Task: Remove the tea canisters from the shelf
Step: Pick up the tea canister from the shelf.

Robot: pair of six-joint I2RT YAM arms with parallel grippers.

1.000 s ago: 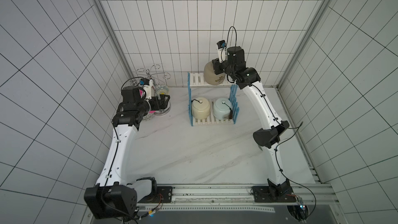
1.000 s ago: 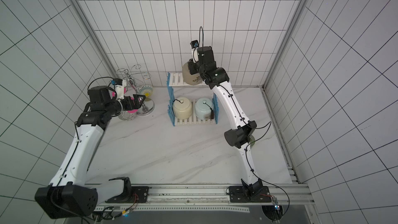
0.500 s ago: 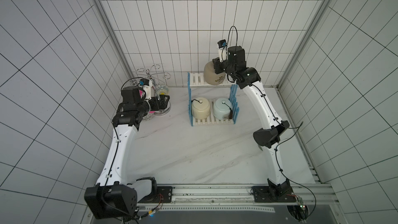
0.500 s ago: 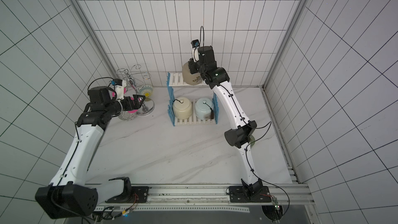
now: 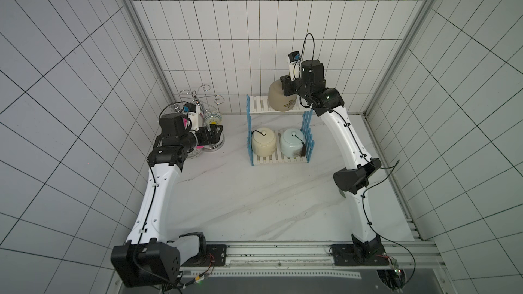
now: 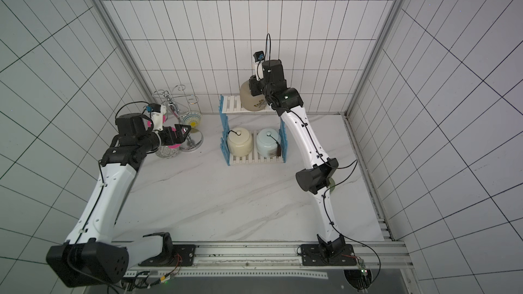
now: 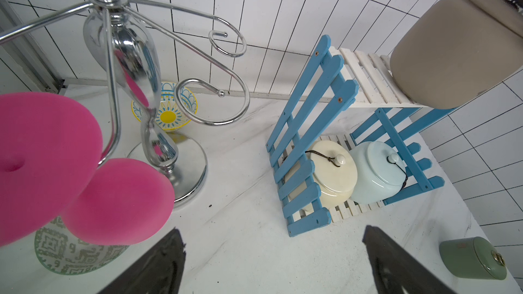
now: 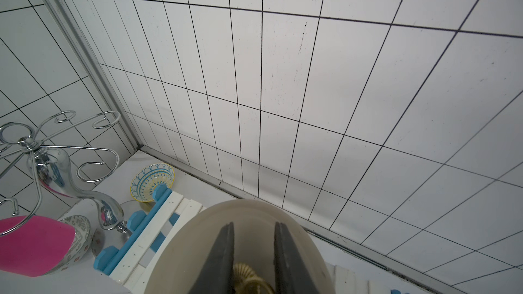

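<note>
One tan canister, knob pinched by R hand.

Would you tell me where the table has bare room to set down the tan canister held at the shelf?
Free: the marble table stretch in front of the shelf, between both arms, down to the base rail. Crowded: the back corner around the chrome stand, with patterned cups and the left gripper; the green canister is by the right arm's elbow.
</note>
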